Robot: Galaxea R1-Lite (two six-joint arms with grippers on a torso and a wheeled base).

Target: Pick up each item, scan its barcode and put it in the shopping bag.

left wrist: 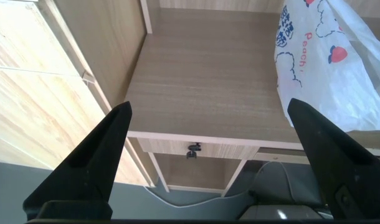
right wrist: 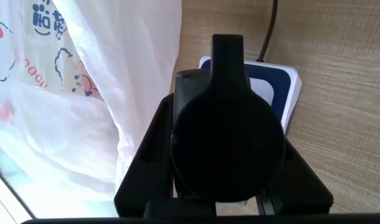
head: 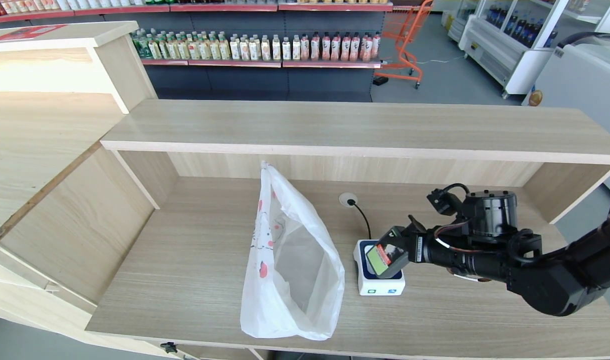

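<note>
Shop counter, head view: a wooden counter [head: 185,260] stands before shelves of bottles [head: 255,47]. A white shopping bag [head: 295,270] stands open at its middle. A scanner [head: 380,289] sits just beside the bag on the robot's right, its cable [head: 363,218] running back across the wood.
Item, head view: the right gripper [head: 391,252] pinches a small item [head: 380,260] right above the scanner's blue top, green-and-red face tilted up.
Left wrist view: the left gripper [left wrist: 210,112] hangs spread and empty off the counter's near edge, apart from the bag.
Right wrist view: the item's dark back hides most of the scanner, with the bag close alongside.
Step in hand: most likely the scan.
Doing it well: turn the barcode side flat toward the blue window and hold it close and steady without touching. Then carry it over the bag's mouth and release low, so the thin plastic does not fold in.
</note>
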